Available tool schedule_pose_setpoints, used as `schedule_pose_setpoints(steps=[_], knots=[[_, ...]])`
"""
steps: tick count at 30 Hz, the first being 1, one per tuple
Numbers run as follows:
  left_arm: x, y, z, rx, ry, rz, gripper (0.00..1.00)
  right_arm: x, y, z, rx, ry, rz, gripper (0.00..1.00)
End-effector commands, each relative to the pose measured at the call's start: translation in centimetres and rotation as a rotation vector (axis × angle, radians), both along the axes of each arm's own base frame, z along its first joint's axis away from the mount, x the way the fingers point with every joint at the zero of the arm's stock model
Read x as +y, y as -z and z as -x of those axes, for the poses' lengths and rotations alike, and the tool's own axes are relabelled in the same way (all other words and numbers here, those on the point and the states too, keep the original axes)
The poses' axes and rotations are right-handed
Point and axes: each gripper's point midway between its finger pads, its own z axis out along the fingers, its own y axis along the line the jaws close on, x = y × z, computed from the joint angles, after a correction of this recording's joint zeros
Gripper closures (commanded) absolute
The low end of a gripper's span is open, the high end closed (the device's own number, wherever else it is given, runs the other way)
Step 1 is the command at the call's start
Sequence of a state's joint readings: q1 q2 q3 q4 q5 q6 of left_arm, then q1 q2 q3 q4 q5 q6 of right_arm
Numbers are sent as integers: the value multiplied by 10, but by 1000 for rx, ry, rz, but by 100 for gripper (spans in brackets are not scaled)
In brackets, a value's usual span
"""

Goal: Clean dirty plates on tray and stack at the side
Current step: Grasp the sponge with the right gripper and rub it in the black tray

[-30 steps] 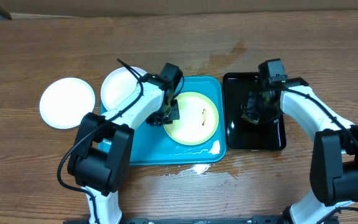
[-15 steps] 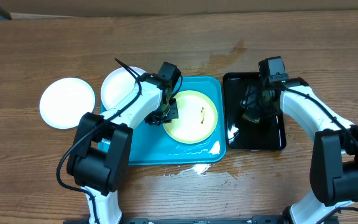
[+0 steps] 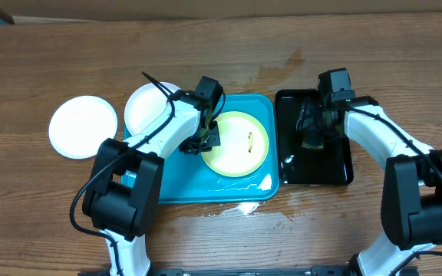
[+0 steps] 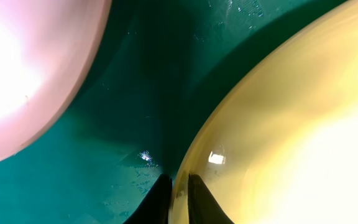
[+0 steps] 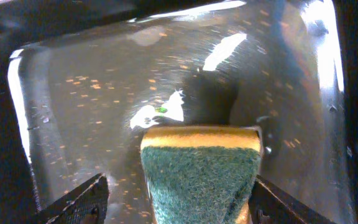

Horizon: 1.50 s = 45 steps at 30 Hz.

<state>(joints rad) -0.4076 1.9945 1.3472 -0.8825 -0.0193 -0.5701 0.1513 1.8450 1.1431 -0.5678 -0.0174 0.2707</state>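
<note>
Over wooden table [image 3: 229, 46], left gripper [image 4: 175, 188] pinches yellow-green plate [image 3: 238, 149], right gripper [image 5: 178, 190] open around sponge [image 5: 199, 158]

Bright, even light from above falls on the tabletop [image 3: 359, 46], shadows soft. The left wrist view is close and soft, the white plate [image 4: 17, 74] and yellow plate [image 4: 291, 124] washed out; in the right wrist view, bright streaks flare on the black tray [image 5: 86, 106].

We log the tray [image 3: 190, 188] mid-bench [image 3: 44, 222]. One plate [image 3: 240, 149] lies in it, toward its right side. A second plate [image 3: 146, 107] overlaps the tray's far-left corner; a third plate [image 3: 83, 126] sits well left of the tray. A narrower tray [image 3: 336, 172] lies just right of the tray, a sponge [image 3: 311, 138] in it.
</note>
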Motion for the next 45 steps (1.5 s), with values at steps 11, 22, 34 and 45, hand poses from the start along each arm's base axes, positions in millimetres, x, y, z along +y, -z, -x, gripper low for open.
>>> schedule_pose_setpoints(steps=[11, 22, 34, 45], knots=[[3, 5, 2, 7, 8, -15, 88, -14, 4, -1, -9, -70, 110, 28], [3, 5, 2, 7, 8, -15, 88, -13, 14, -7, -54, -67, 106, 42], [3, 5, 2, 5, 8, -14, 88, -13, 18, -4, -52, -65, 100, 78], [3, 5, 2, 5, 13, -14, 87, -2, -12, -2, 37, -70, 43, 20]])
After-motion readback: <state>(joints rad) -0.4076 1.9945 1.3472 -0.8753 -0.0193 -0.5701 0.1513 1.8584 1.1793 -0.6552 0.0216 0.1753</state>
